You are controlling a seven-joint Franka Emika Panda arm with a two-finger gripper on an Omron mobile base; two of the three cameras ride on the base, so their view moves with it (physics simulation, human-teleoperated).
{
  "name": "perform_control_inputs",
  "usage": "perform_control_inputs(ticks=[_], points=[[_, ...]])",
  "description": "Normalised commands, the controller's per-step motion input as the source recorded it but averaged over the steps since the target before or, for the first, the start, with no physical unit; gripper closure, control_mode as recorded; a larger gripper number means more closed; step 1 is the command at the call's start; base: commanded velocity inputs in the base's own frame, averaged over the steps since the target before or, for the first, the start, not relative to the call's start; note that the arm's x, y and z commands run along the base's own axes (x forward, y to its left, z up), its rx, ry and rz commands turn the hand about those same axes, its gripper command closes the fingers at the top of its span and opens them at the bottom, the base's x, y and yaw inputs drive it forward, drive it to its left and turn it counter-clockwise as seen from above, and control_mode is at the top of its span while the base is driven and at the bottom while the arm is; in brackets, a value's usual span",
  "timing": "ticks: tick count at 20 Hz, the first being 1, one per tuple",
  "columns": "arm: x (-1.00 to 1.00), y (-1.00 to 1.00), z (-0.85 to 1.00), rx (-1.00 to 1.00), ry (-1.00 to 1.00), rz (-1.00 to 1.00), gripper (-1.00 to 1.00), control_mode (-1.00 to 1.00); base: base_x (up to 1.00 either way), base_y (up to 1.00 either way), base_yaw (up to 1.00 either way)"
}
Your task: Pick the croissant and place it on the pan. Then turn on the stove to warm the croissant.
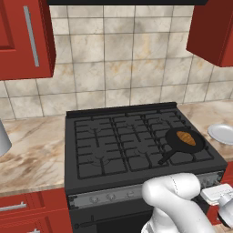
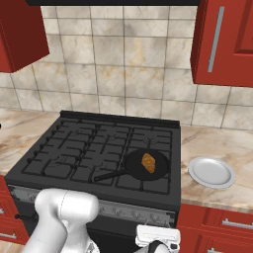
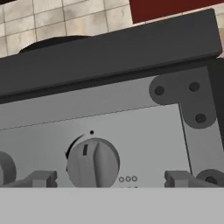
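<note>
My pincer (image 3: 105,178) is spread wide, holding nothing. In the hand view its two dark fingertips (image 3: 41,178) rise at either side of a round grey knob (image 3: 93,162), which sits between them but nearer the left one, just ahead. I cannot tell whether the tips already touch it. The knob is on the silver front strip (image 3: 131,131) of the stove (image 1: 136,141). A second knob (image 3: 5,168) shows at my left edge, and a dark bracket with a bolt at my lower right.

Risks, as I judge them: if I close while off centre, one finger could slide off the knob's smooth rounded side, and it would not turn. If I close too shallow, I may pinch only its front edge and slip when I twist. I also cannot confirm from here that this knob feeds the burner under the pan, so turning it might light the wrong burner and leave the croissant cold.

My arm is folded low in front of the stove. The white elbow bulges up at the front edge, and the hand drops below counter height, pointing level at the strip, toward the stove's right end.

Beyond and above my pincer, on the grates at the stove's front right, sits the black pan (image 1: 184,139), its handle pointing toward the front left. The croissant (image 1: 186,138) already lies inside it. Farther right, on the counter, rests a white plate (image 2: 211,172).
</note>
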Motion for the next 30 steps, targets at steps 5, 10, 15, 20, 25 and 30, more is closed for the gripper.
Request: perform_control_inputs(ticks=[5, 10, 15, 20, 25, 30], points=[[0.0, 0.0, 0.12, 0.01, 0.0, 0.0, -1.0, -1.0, 0.0, 0.0, 0.0], [0.0, 0.0, 0.24, 0.0, 0.0, 0.0, -1.0, -1.0, 0.0, 0.0, 0.0], [0.0, 0.04, 0.02, 0.0, 0.0, 0.0, -1.0, -1.0, 0.0, 0.0, 0.0], [0.0, 0.21, -0.12, 0.0, 0.0, 0.0, 1.0, -1.0, 0.0, 0.0, 0.0], [0.0, 0.09, -0.04, 0.0, 0.0, 0.0, 1.0, -1.0, 0.0, 0.0, 0.0], [0.0, 0.0, 0.0, 0.0, 0.0, 0.0, 1.0, -1.0, 0.0, 0.0, 0.0]])
